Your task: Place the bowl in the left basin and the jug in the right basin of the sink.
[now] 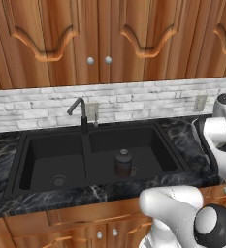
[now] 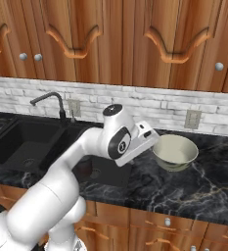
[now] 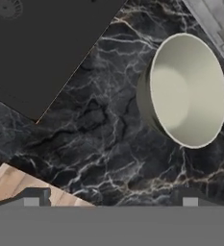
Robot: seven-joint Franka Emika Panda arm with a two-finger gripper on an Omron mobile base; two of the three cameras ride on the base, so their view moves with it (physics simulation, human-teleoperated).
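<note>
The cream bowl stands upright on the black marble counter, to the right of the sink. In the hand view the bowl lies ahead and to the right of my gripper, whose jaws stand open with nothing between them. My white hand hovers just left of the bowl, apart from it. The dark jug stands upright in the wider right basin, near its drain. The narrower left basin holds only its drain.
A dark gooseneck faucet rises behind the divider. Wall outlets sit on the brick backsplash. A corner of the right basin shows in the hand view, with the wooden cabinet front below the counter edge.
</note>
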